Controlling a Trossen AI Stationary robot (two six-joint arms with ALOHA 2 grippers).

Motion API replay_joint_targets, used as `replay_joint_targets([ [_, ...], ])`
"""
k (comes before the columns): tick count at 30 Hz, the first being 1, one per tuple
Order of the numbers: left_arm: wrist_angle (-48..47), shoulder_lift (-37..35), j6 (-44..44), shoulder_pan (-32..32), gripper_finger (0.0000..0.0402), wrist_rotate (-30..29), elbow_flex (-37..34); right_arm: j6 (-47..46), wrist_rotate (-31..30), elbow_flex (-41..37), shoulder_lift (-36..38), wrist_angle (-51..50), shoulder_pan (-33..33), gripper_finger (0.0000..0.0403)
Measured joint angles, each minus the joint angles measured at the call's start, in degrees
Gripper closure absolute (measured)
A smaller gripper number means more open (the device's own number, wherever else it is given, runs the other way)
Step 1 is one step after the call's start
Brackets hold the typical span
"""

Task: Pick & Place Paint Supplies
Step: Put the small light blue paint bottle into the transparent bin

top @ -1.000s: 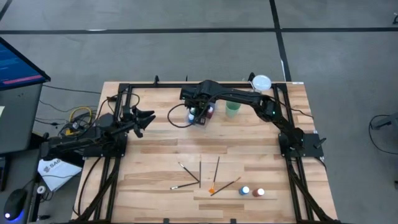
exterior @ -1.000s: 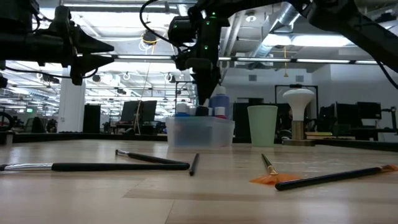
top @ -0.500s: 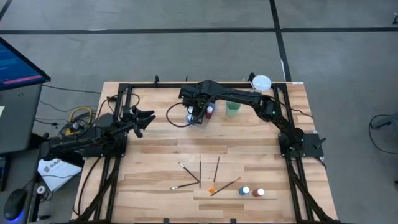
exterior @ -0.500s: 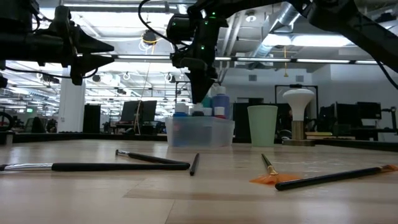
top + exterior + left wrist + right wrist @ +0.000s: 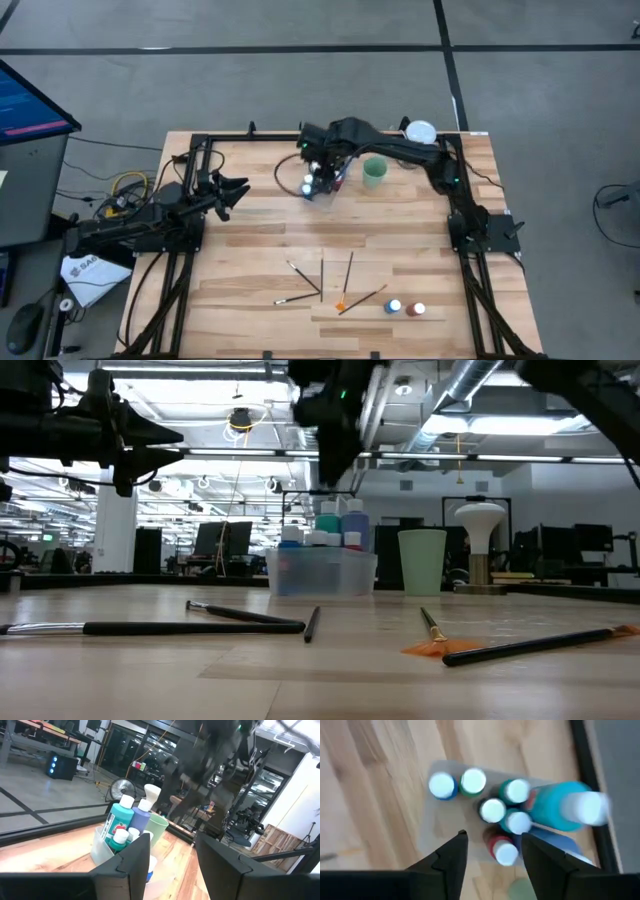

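Right end effector (image 5: 322, 172) has lifted off the tray (image 5: 308, 192), fingers parted, empty.

High: two bottles (image 5: 404, 309) and brushes (image 5: 322, 274) remain on the table (image 5: 250, 240); left end effector (image 5: 238, 188) waits, part open.

Right wrist: bottles crowd the tray.

Judgement: bottles light, rigid, slick; pinch below the cap.

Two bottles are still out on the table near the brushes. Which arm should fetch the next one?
Right. Its gripper is open and empty above the tray, and both loose bottles lie on its side; the left gripper waits farther away.
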State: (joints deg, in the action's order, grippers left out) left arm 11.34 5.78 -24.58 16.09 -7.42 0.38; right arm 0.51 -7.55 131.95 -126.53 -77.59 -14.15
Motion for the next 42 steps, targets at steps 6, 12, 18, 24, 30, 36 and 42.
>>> replay_joint_targets([
  [6,0.03,0.0,0.15,0.01,0.0247,0.0,0.0,-10.83,0.16,0.03,7.36,-10.02,3.15,0.0212],
  [12,0.04,0.0,0.28,0.0,0.0247,0.02,0.0,-23.34,1.43,-8.22,14.45,-11.67,13.69,0.0219],
  [18,0.1,0.85,0.15,0.0,0.0247,0.09,0.0,-41.16,5.62,-24.64,23.19,-9.82,26.28,0.0211],
  [24,0.21,1.51,0.11,0.01,0.0247,0.07,0.0,-54.27,9.7,-35.25,28.09,-5.57,38.84,0.0183],
  [30,0.21,1.51,0.11,0.01,0.0247,0.02,0.0,-54.61,12.64,-36.69,26.15,-0.7,45.29,0.0162],
  [36,0.26,1.62,-0.15,0.0,0.0247,0.01,0.0,-54.81,15.63,-36.67,21.21,1.06,48.8,0.016],
  [42,0.3,1.62,-0.35,0.01,0.0247,0.02,0.0,-53.62,16.22,-36.69,17.24,1.72,49.77,0.016],
])
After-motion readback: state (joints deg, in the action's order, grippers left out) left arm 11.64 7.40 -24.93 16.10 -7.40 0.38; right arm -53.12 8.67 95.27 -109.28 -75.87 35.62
